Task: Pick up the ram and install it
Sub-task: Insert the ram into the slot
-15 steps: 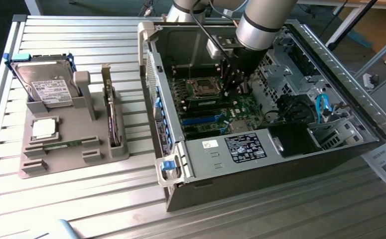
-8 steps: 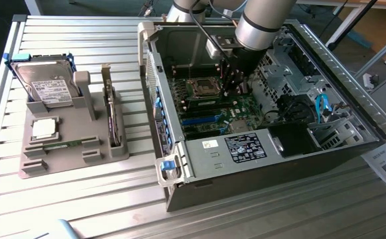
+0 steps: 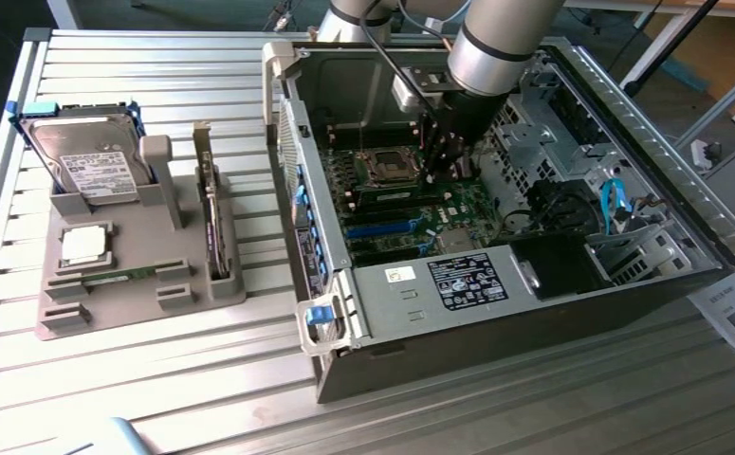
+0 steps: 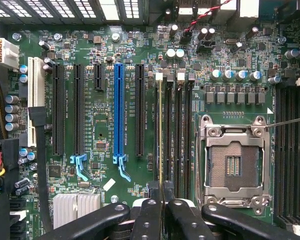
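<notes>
In the wrist view the ram [image 4: 160,131] appears edge-on as a thin, gold-edged strip. It stands upright along the outermost of several black memory slots [image 4: 177,130], beside the empty processor socket [image 4: 233,162]. My gripper [image 4: 162,199] is shut on the ram's near end, with its black fingers [image 4: 149,212] pressed close together. In the exterior view the gripper [image 3: 447,163] reaches down inside the open computer case [image 3: 294,142], just over the motherboard [image 3: 450,204] next to the socket [image 3: 386,169]. Whether the ram is seated in the slot cannot be told.
A grey fixture [image 3: 114,303] on the slatted table at the exterior view's left holds a hard drive [image 3: 86,161], a square silver processor chip [image 3: 85,245], an upright card [image 3: 219,237] and a thin green stick [image 3: 124,276]. Case walls, drive cages and cables surround the arm.
</notes>
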Robot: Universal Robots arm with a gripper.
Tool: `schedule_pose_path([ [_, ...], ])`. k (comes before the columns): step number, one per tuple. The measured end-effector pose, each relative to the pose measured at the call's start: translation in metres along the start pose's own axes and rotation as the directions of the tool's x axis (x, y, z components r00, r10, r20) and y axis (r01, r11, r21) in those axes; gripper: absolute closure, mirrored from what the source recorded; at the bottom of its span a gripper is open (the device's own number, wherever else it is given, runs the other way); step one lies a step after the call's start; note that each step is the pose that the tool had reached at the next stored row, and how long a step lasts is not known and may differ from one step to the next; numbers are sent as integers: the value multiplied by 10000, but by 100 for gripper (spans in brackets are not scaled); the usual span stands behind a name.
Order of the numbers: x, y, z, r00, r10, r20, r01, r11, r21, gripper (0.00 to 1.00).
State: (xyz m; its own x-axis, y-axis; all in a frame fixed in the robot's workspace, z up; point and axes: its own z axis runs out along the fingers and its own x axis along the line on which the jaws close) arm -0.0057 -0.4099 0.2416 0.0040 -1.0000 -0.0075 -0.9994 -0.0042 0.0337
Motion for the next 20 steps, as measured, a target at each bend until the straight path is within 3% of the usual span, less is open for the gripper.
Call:
schedule_pose_path([
  [20,0,6,12,9999,126,3,-126,9999,5,88],
])
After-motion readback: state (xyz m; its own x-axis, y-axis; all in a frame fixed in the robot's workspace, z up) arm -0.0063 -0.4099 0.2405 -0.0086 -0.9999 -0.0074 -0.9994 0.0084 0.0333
